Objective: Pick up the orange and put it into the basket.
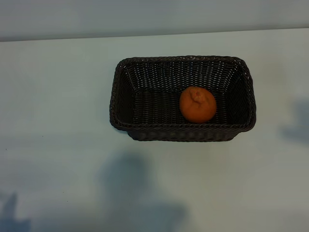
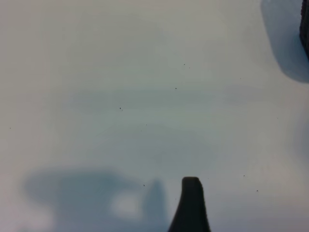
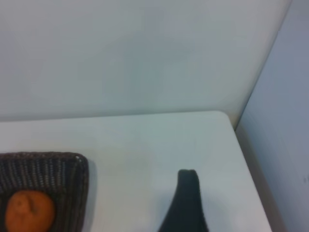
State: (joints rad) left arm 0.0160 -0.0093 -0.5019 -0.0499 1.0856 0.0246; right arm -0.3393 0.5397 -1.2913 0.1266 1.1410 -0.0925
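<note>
Neither arm is seen in the exterior view; only their shadows fall on the table (image 1: 58, 96), at 7 o'clock and at 3 o'clock of the frame. In the left wrist view, one dark fingertip (image 2: 191, 205) of the left gripper is seen over bare table, clear of everything; its jaws are set wide apart and nothing is held. In the right wrist view, one dark fingertip (image 3: 187, 203) of the right gripper is likewise seen above the table surface, near the table's far corner and beside the basket's end wall. Its jaws are also spread wide, with nothing between them.

The basket (image 1: 123, 92) is placed at the table's centre, long side across the exterior view. The orange (image 1: 197, 104) is found inside it, resting on the woven floor toward 4 o'clock of the basket's centre, close to the near long wall, stem end up. No object is seen between either gripper and the basket. A pale wall (image 3: 145, 53) is seen beyond the table edge.
</note>
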